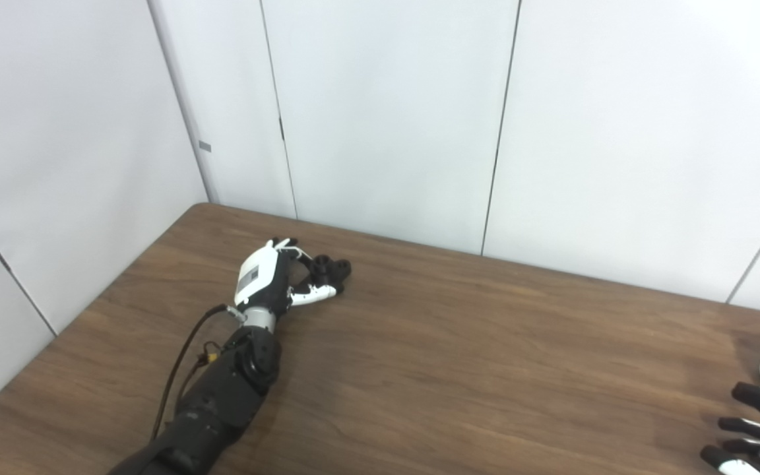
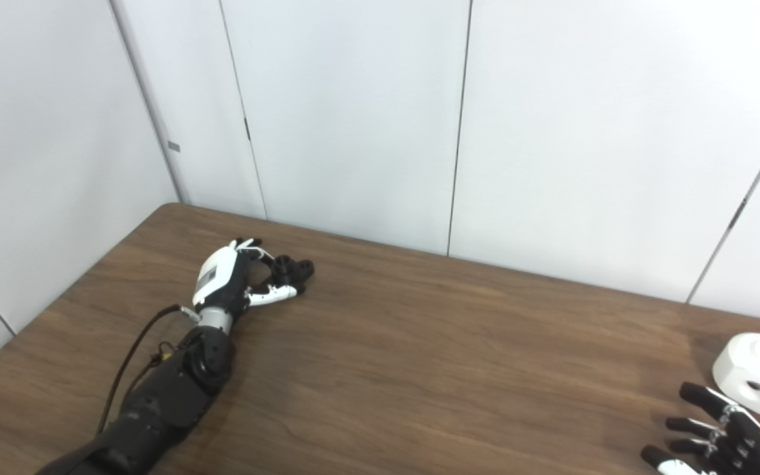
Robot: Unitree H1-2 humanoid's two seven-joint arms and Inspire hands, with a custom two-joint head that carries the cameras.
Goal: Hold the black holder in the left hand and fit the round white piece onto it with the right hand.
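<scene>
The black holder (image 1: pixel 331 268) is at the far left of the wooden table (image 1: pixel 459 343). My left hand (image 1: pixel 273 277) is closed around it, with fingers at its far side and the thumb along its near side. The holder rests at table level and sticks out past the fingers; it also shows in the right eye view (image 2: pixel 294 268). The round white piece (image 2: pixel 757 373), with two holes in it, stands at the table's right edge. My right hand (image 2: pixel 716 432) lies just in front of it to the left, fingers spread, holding nothing and not touching it.
White wall panels (image 1: pixel 386 119) stand close behind the table's far edge and along its left side. A black cable (image 1: pixel 179 369) runs along my left forearm. Bare wood lies between the two hands.
</scene>
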